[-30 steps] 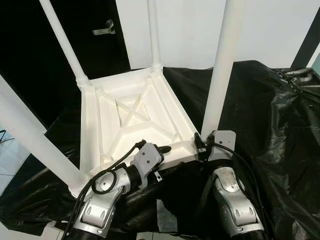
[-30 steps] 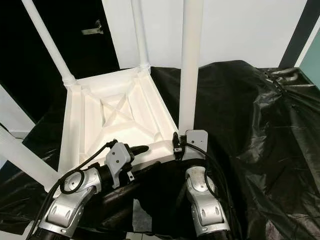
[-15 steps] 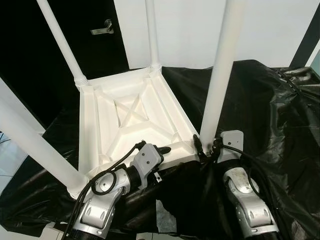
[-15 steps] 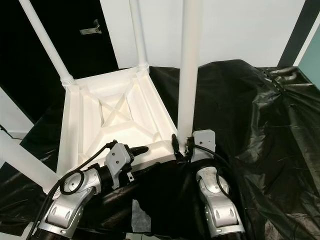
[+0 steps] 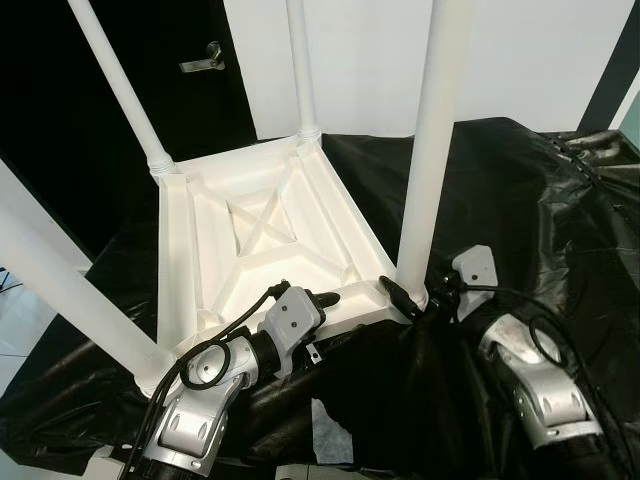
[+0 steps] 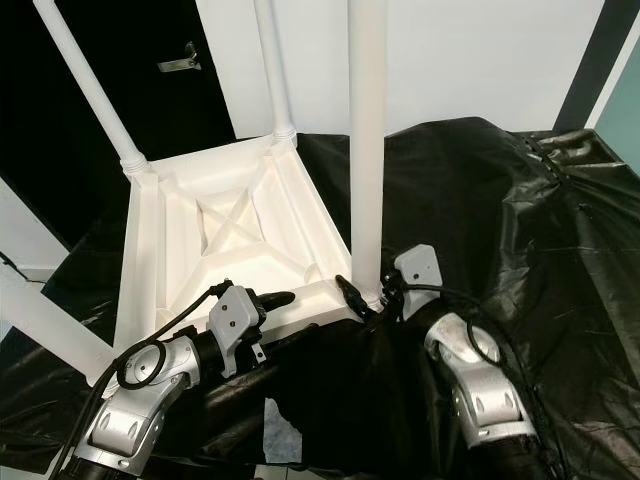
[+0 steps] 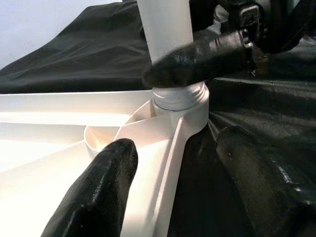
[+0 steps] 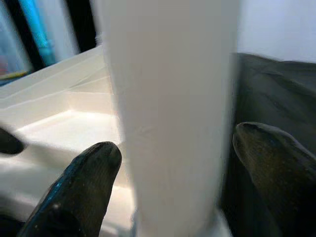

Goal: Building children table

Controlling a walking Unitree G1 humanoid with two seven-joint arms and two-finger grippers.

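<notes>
A white children's table (image 5: 176, 262) lies upside down on a black sheet, its four legs pointing up. My right gripper (image 5: 408, 290) is shut on the near right leg (image 5: 430, 150) just above its threaded collar (image 7: 180, 96). In the right wrist view, one black finger (image 8: 89, 182) sits on each side of that leg (image 8: 173, 113). My left gripper (image 5: 328, 302) is open and straddles the table's near rim. One finger (image 7: 96, 195) lies over the ribbed underside. The other (image 7: 266, 182) is outside, over the black sheet.
The crumpled black sheet (image 5: 540, 210) covers the surface all round the table. Behind stand a dark door with a metal handle (image 5: 202, 62) and a white wall. A pale scrap (image 5: 325, 435) lies low between my arms.
My right arm has swung outward to the right around the leg's base, its fingers staying at the leg. The left arm has held still.
</notes>
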